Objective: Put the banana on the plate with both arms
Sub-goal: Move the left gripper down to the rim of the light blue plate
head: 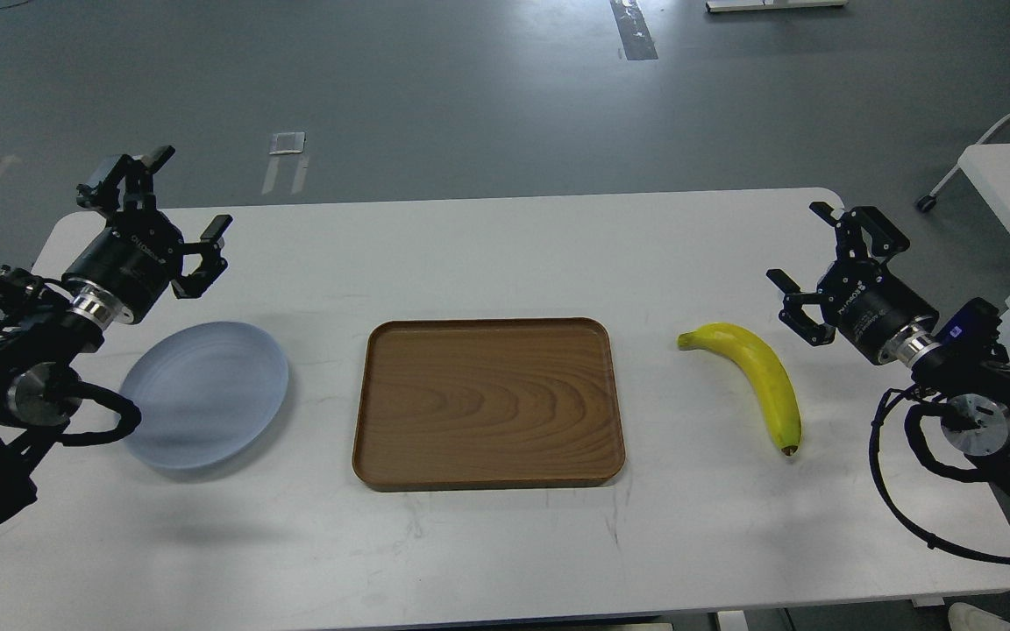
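Head view:
Table point(505, 543): white, with all the things on it.
Tray point(487, 403): brown wood, lies in the middle, nothing on it.
Plate point(204, 397): pale blue-grey, left of the tray, apart from it — nothing on it.
Banana point(755, 372): yellow, lies on the table right of the tray, dark tip toward the near edge.
Left gripper point(176, 206): above the table behind the plate, fingers spread apart, holds nothing.
Right gripper point(807, 258): well above the table, behind and to the right of the banana — fingers apart, not touching it.
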You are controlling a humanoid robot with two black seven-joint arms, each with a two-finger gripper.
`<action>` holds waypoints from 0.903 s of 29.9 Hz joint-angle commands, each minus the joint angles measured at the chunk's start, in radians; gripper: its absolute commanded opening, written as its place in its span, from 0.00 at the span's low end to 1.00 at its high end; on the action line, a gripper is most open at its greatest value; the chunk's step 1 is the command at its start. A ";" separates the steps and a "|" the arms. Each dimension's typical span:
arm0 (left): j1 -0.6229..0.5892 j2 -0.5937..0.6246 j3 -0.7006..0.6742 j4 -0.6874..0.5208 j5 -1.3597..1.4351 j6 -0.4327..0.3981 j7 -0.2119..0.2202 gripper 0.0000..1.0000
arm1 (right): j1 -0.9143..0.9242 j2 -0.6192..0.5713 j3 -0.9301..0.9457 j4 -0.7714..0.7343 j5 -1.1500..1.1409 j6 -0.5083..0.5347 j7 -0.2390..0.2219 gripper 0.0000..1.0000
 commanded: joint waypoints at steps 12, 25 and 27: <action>-0.002 0.026 0.015 0.021 0.010 0.000 0.002 1.00 | 0.015 0.017 -0.003 -0.023 -0.001 0.000 0.000 0.99; -0.105 0.217 0.017 -0.121 0.626 0.000 -0.038 1.00 | 0.020 0.003 -0.012 -0.017 -0.003 0.000 0.000 1.00; -0.113 0.273 0.018 -0.207 0.825 0.000 -0.038 1.00 | 0.018 0.003 -0.014 -0.017 -0.004 0.000 0.000 1.00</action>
